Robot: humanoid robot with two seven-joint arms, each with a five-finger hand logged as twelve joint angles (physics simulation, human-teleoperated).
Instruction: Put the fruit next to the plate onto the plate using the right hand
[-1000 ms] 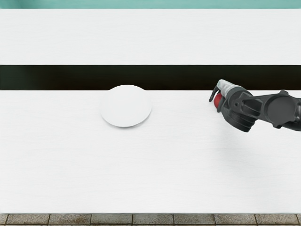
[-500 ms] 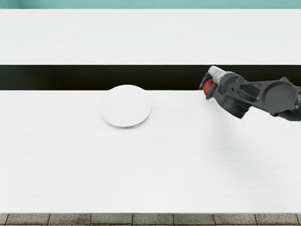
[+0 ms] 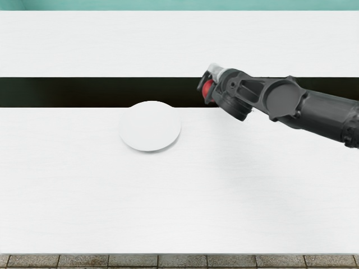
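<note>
head view: right hand [image 3: 225,91] grips red fruit [image 3: 208,88], axis hidden, right of plate [image 3: 150,126].

Looks like a sim'd test setup, prob. a robotics lab bench, not a home or kitchen. Flat white table [image 3: 179,196], uniform, w/ rendered-looking surfaces. Second white surface [image 3: 179,45] behind it, across a black gap [image 3: 84,92]. Plain teal strip [image 3: 168,4] along the far edge, brown tiled floor [image 3: 179,261] at the near edge. A plain white plate [image 3: 150,126] sits on the table, & a dark robot arm [image 3: 314,109] reaches in from the right.
</note>
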